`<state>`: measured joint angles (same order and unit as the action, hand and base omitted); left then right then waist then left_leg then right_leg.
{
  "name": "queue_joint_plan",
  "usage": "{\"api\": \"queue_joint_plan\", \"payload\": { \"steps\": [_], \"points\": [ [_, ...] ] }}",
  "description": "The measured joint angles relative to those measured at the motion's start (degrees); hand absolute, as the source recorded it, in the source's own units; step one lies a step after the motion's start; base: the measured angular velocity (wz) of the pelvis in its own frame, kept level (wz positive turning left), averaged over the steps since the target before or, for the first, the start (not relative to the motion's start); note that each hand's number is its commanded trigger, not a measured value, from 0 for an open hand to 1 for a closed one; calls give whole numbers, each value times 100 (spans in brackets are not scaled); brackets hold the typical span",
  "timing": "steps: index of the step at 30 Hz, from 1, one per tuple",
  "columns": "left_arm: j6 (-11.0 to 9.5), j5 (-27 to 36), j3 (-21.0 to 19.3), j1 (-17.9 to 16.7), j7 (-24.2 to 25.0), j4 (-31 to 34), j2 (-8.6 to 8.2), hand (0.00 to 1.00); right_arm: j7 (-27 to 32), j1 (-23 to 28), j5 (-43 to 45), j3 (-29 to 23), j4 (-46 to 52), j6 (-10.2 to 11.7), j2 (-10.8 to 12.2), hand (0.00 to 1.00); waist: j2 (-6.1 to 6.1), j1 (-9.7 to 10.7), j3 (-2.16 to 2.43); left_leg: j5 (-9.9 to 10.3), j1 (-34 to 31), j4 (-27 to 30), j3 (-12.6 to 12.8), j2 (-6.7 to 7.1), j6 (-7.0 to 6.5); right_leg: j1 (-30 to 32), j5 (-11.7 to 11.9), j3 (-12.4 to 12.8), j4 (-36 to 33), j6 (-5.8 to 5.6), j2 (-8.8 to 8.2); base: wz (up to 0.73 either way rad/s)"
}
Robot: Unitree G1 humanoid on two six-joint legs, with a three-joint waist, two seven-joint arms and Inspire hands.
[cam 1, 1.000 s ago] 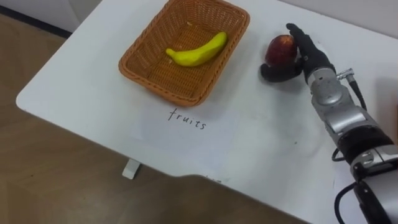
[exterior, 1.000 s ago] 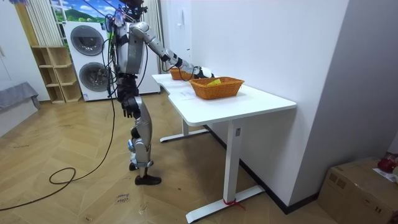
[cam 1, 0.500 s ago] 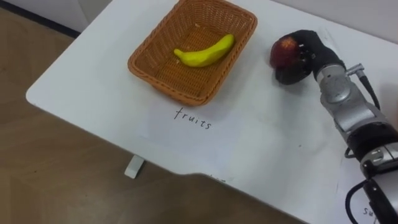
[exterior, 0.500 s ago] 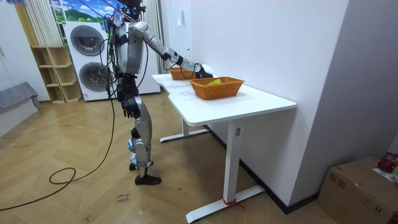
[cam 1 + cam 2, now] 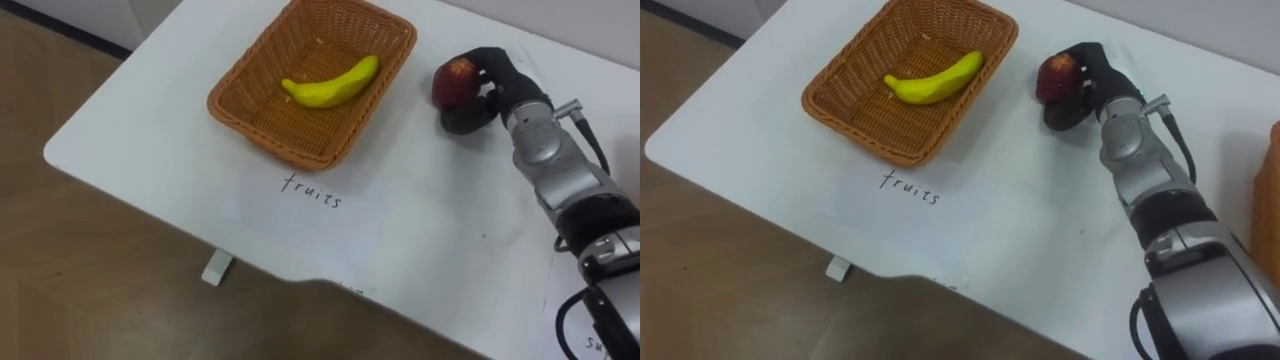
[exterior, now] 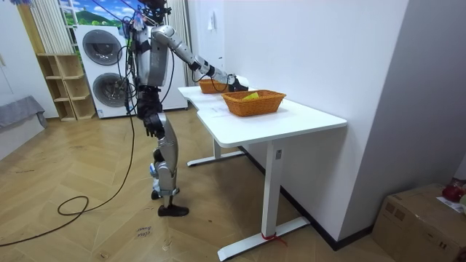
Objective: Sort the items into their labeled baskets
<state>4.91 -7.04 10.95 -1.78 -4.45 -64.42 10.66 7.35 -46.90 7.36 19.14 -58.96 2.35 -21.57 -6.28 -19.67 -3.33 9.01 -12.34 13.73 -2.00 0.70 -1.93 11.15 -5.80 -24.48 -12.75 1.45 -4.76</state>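
Round red apple (image 5: 455,78) is seen wrapped by the curled fingers of the right hand (image 5: 503,88), low over the white table (image 5: 150,130), just beside the brown woven wicker basket (image 5: 240,108). The apple is judged firm, smooth, fairly light and easily bruised, so it is best gripped round its widest part. Counted: one apple, one yellow banana (image 5: 330,83) lying in that basket, and a second wicker basket (image 6: 211,86) in the room view. Left hand (image 6: 151,125) hangs at the robot's side.

Red apple (image 5: 453,80) clasped in curled right robot hand (image 5: 503,88), yellow banana (image 5: 330,83) flat in wicker basket (image 5: 262,132) left of it
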Motion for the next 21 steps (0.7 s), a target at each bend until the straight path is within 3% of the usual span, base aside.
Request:
{"api": "queue_joint_plan", "payload": {
  "steps": [12,16,17,21],
  "points": [
    [-25,-1,-11,-30,-51,35,38,0,-70,5,-314,-48,162,8,39,100,-11,147,12,0,-6,-12,7,0,0,-5,0,-15,11,-1,2,1],
    [-33,0,-74,-26,-51,33,39,0,-95,146,-663,-45,376,6,91,100,-55,219,82,-2,4,1,9,-1,0,-5,0,-10,11,-1,2,0],
    [-30,-3,-109,-37,-53,32,33,0,-114,245,-735,-46,473,7,91,100,-59,225,119,-3,20,10,9,2,-1,-25,0,8,11,-1,2,4],
    [-33,18,-350,-109,-200,54,20,0,-191,538,-738,-192,890,1,96,100,-48,293,153,-4,193,-11,9,11,-3,-187,-7,98,15,-21,-15,3]
  ]
}}
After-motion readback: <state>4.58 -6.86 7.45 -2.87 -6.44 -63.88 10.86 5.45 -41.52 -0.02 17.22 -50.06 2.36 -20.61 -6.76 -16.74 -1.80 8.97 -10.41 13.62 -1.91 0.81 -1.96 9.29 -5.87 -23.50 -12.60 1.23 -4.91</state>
